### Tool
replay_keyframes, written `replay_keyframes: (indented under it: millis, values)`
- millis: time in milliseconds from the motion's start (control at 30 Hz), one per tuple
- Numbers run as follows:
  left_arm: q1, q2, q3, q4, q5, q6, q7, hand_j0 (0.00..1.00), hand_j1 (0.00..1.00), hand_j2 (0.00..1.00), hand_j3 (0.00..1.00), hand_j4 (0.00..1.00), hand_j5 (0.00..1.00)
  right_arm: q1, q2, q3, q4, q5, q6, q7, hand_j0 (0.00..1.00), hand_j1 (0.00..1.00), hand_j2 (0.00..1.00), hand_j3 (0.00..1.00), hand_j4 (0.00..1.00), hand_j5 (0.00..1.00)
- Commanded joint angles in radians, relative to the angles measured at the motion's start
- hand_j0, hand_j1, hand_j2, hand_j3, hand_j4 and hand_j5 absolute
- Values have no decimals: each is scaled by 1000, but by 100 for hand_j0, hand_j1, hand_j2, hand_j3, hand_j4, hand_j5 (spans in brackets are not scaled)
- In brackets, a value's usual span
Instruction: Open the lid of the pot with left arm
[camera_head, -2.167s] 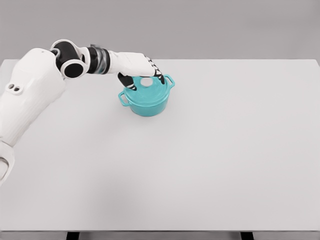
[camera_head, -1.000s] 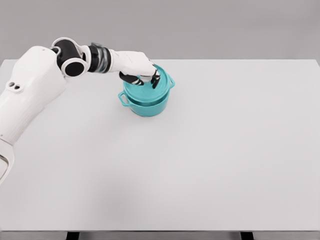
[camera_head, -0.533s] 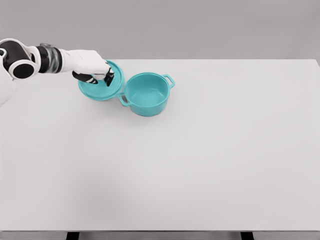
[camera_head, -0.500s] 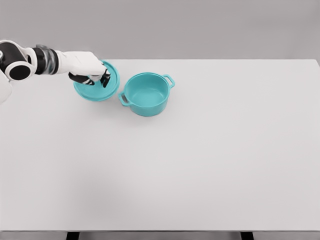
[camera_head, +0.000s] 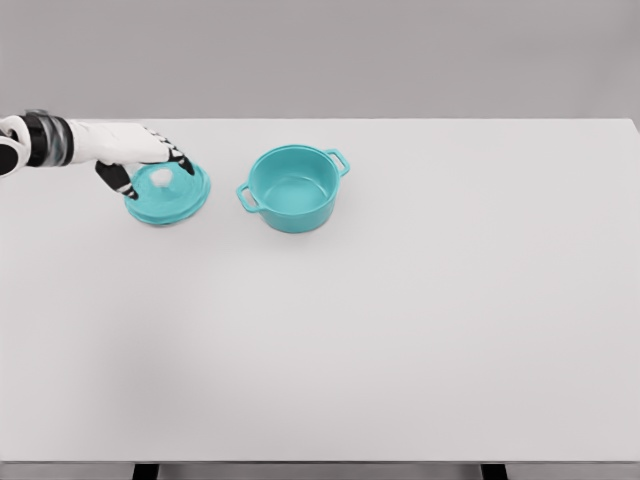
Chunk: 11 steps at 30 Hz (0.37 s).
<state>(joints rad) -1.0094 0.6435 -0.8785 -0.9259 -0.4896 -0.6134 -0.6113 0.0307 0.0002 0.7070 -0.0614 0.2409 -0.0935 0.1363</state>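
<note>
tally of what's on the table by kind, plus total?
Pot: 1, teal, open
Lid: 1, teal, on the table left of the pot, white knob up
Total: 2

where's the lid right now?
Head view: the teal lid lies on the white table at far left, apart from the open pot, with the left hand spread over it.

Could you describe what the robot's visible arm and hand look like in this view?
Only the left arm shows: a smooth white shell with a grey and black banded wrist section near the picture's edge. Its left hand is white with black finger segments and tips.
</note>
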Motion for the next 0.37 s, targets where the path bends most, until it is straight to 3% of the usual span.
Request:
replay_keyframes:
  millis: [0, 100, 233, 333]
  values:
    - [0, -1, 1, 45, 49, 3, 0, 100, 100, 100, 100, 100, 100, 2, 0, 0, 0, 0, 0, 0, 100, 100, 100, 100, 100, 100]
    - [2, 10, 4, 53, 69, 3, 0, 100, 100, 100, 100, 100, 100, 0, 0, 0, 0, 0, 0, 0, 100, 100, 100, 100, 100, 100]
    - [2, 70, 44, 165, 106, 3, 0, 100, 100, 100, 100, 100, 100, 2, 0, 0, 0, 0, 0, 0, 100, 100, 100, 100, 100, 100]
    - [25, 96, 65, 168, 106, 3, 0, 100, 100, 100, 100, 100, 100, 0, 0, 0, 0, 0, 0, 0, 100, 100, 100, 100, 100, 100]
